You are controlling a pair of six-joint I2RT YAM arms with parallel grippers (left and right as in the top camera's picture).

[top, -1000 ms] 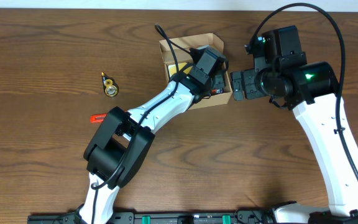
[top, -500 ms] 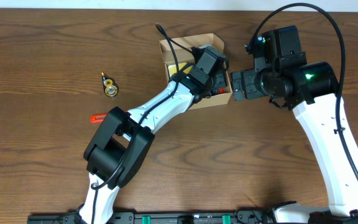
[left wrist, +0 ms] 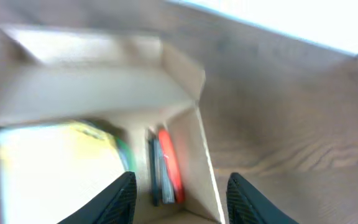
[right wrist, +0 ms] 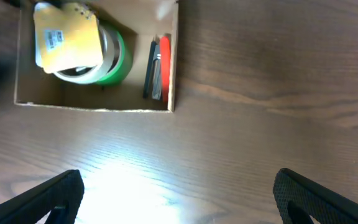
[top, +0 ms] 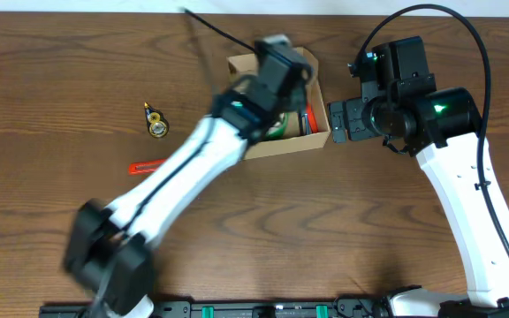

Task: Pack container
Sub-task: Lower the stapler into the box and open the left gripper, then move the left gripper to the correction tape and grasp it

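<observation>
The tan corrugated cardboard box (right wrist: 132, 81) sits open-topped, brown wooden table (right wrist: 278, 62) all around; left gripper (left wrist: 180, 196) and right gripper (right wrist: 179, 193) gape empty.

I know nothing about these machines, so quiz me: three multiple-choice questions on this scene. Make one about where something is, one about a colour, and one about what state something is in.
1. Inside the box, where is the red flat thing?
A) Lying on top of the roll
B) Flat in the middle of the floor
C) On edge against a side wall

2. What colour is the roll in the box?
A) Blue
B) Green
C) White

3. How is the right tool?
A) Open, holding nothing
B) Shut on the box wall
C) Shut on the roll

Answers:
1 C: the red flat thing stands on edge along one side wall of the box.
2 B: the roll has a green side, with a yellow piece on top.
3 A: the right tool has its fingers spread wide over bare table, outside the box.
</observation>
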